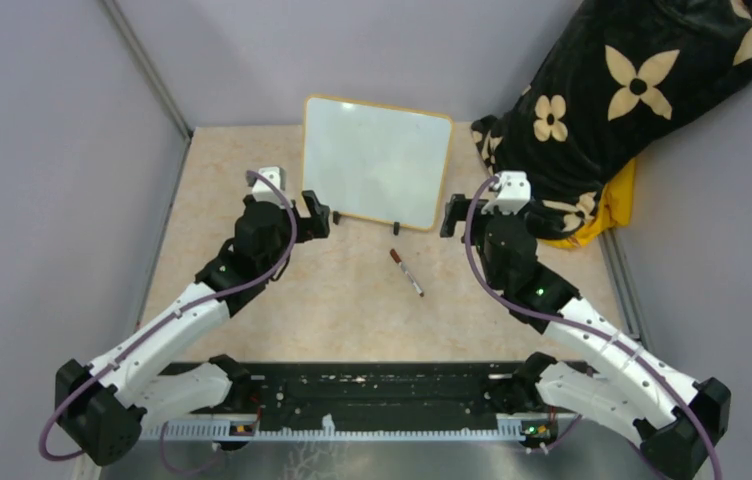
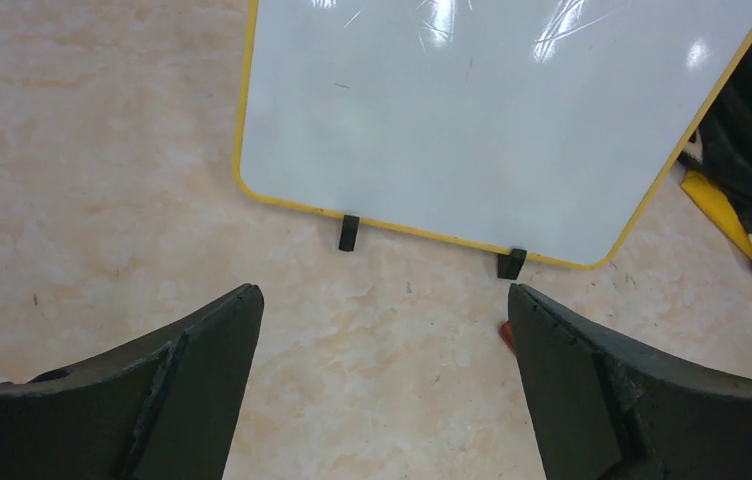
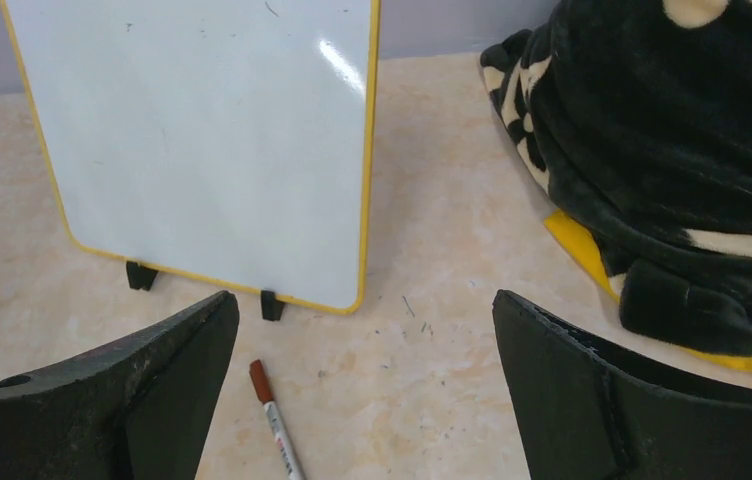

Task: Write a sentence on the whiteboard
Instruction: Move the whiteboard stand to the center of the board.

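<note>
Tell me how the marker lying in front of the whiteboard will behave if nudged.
The marker is a slim round barrel lying flat on the table, so a sideways push would probably roll it. It looks stiff and light. Its smooth body might slip in a loose pinch.

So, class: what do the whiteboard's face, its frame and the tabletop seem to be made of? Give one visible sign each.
Whiteboard face: glossy coated surface, likely melamine or painted steel; it mirrors bright lights.
Frame: thin yellow plastic, probably; smooth, rounded corners.
Tabletop: beige marbled laminate or stone-look, faintly scuffed.
</note>
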You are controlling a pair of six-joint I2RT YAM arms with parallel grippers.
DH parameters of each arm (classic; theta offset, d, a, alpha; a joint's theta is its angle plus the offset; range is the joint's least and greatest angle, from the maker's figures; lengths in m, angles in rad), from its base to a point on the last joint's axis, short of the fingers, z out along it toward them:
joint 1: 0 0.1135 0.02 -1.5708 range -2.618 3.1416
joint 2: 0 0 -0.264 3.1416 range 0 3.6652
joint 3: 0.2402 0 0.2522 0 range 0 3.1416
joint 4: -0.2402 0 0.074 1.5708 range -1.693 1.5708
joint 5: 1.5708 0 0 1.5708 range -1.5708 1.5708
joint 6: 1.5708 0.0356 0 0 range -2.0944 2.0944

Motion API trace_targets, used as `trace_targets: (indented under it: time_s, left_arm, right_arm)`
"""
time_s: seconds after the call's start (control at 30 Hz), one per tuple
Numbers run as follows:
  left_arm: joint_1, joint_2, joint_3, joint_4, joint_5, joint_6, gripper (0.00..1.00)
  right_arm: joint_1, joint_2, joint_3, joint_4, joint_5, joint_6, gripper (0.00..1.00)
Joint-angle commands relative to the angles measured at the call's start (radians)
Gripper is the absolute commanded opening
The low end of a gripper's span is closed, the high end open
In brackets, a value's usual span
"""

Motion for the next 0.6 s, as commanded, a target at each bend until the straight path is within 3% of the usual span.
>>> trace_targets:
  time_s: [0.0, 0.27, 0.4, 0.57]
  left_arm:
    - [-0.007, -0.030, 0.007, 0.029, 0.028, 0.065, 0.99]
    - [-0.007, -0.078, -0.045, 0.097, 0.112, 0.122, 0.99]
    - [-0.006, -0.108, -0.074, 0.131, 0.147, 0.146, 0.99]
    - [-0.007, -0.148, -0.115, 0.183, 0.159, 0.163, 0.99]
  right_arm:
    - [0.001, -0.004, -0.007, 0.057, -0.024, -0.028, 0.99]
    - [0.001, -0.017, -0.001, 0.055, -0.121, -0.055, 0.98]
    - [0.017, -0.012, 0.015, 0.016, -0.221, -0.111, 0.91]
    - [0.229, 0.132, 0.066, -0.068, 0.017, -0.183, 0.90]
